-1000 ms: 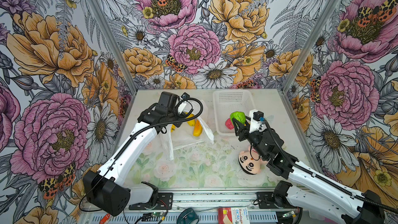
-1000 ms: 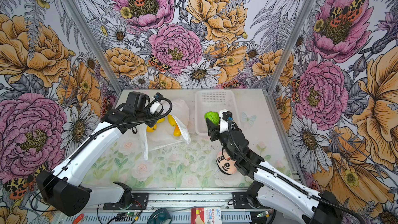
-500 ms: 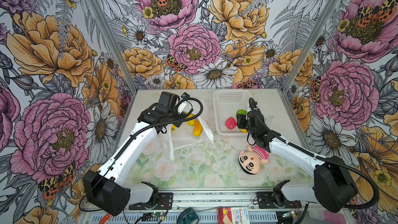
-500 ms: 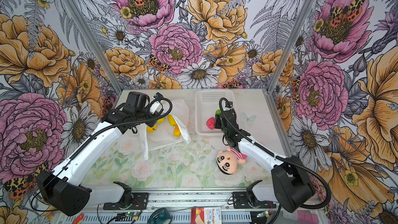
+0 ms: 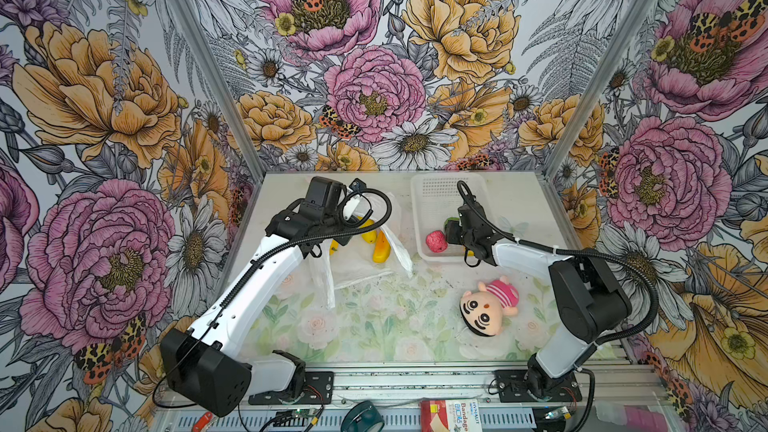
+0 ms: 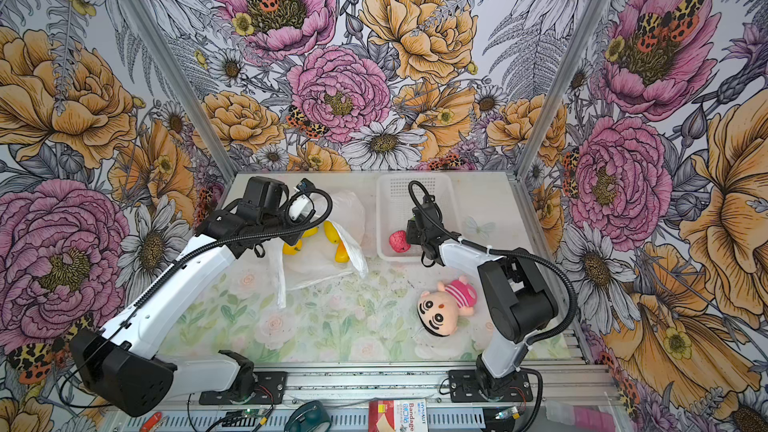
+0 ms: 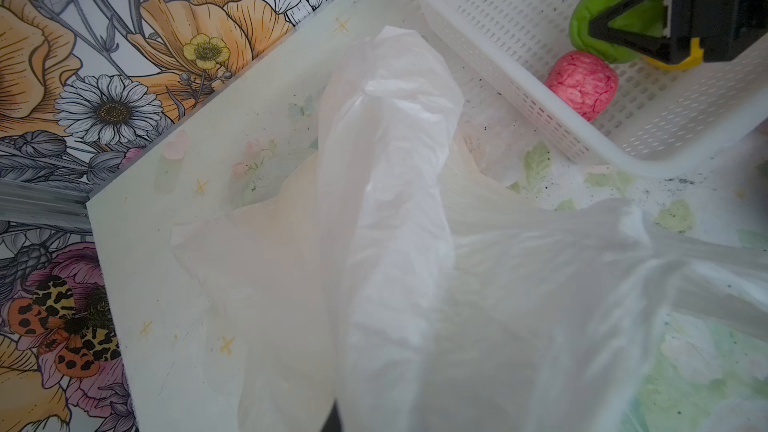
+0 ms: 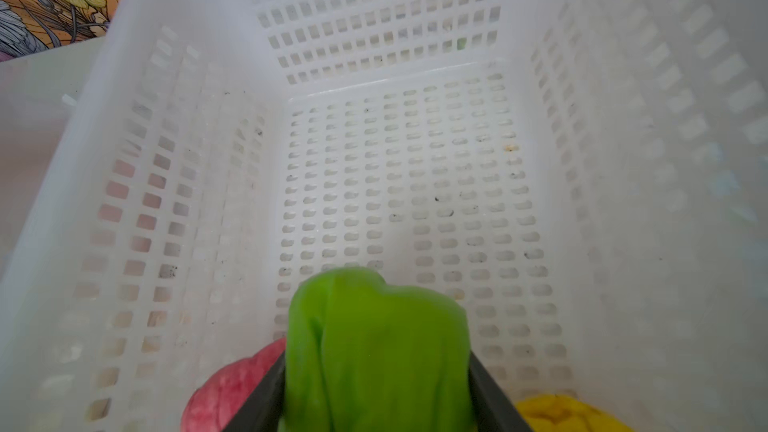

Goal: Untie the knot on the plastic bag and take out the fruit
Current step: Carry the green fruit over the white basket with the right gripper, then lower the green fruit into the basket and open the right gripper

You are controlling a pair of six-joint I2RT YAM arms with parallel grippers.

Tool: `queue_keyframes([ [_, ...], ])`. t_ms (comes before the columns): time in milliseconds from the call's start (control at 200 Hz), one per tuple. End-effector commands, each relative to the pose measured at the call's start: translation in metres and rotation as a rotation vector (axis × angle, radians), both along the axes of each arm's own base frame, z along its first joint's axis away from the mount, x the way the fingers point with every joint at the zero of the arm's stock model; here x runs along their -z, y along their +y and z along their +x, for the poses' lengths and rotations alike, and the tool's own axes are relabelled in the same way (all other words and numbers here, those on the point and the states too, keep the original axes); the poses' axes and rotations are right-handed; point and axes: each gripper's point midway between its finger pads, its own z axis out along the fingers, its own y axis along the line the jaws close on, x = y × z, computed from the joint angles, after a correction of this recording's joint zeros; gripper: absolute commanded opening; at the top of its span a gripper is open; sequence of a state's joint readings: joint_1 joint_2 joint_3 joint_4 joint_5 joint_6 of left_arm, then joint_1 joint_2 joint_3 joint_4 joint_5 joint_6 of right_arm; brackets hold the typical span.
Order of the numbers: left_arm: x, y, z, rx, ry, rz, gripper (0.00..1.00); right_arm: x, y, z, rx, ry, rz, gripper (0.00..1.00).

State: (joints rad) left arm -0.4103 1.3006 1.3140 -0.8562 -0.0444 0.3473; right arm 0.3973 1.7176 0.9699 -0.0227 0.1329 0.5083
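Three fruits are seen in the basket (image 5: pixel 440 191) at the table's (image 5: pixel 374 326) one o'clock: a green fruit (image 8: pixel 370 317) is clamped by the right gripper (image 8: pixel 376 384), flanked by a pink-red fruit (image 5: pixel 436 241) and a yellow fruit (image 8: pixel 561 413). The plastic bag (image 5: pixel 361 268), at eleven o'clock, is pinched by the closed left gripper (image 5: pixel 338 238).

The left arm (image 5: pixel 266 280) stretches diagonally from its base at the near edge toward the back, wrist bent downward. The left pincer (image 5: pixel 318 249) is mostly hidden under the wrist, closed tight on film of the plastic bag (image 7: pixel 395 201). The right arm (image 5: pixel 523 255) folds at a raised elbow, its forearm reaching back and inward. The right pincer (image 8: pixel 376 371) clamps the green fruit (image 8: pixel 374 326) between its 2 dark fingers (image 8: pixel 266 401).
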Motion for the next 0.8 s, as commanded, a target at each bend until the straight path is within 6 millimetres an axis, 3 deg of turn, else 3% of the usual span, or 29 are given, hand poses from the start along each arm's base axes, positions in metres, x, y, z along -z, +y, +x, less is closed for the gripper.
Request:
queue_keyframes([
  [0,0.003,-0.001,0.002,0.005,-0.011,0.02,0.0,-0.003,0.004,0.009,0.003,0.005,0.031,0.39],
  [125,0.003,-0.001,0.002,0.004,-0.012,0.02,0.0,-0.001,0.001,0.01,0.011,0.011,0.039,0.46],
  [455,0.001,-0.001,0.002,0.004,-0.015,0.02,0.0,-0.021,-0.006,-0.002,0.026,-0.037,0.055,0.93],
  [620,0.001,0.0,0.002,0.004,-0.015,0.019,0.0,-0.048,-0.008,-0.017,0.012,-0.106,0.095,0.94],
  [791,0.0,-0.001,0.001,0.008,-0.016,0.015,0.0,-0.098,0.001,-0.047,-0.055,-0.265,0.157,0.81],
])
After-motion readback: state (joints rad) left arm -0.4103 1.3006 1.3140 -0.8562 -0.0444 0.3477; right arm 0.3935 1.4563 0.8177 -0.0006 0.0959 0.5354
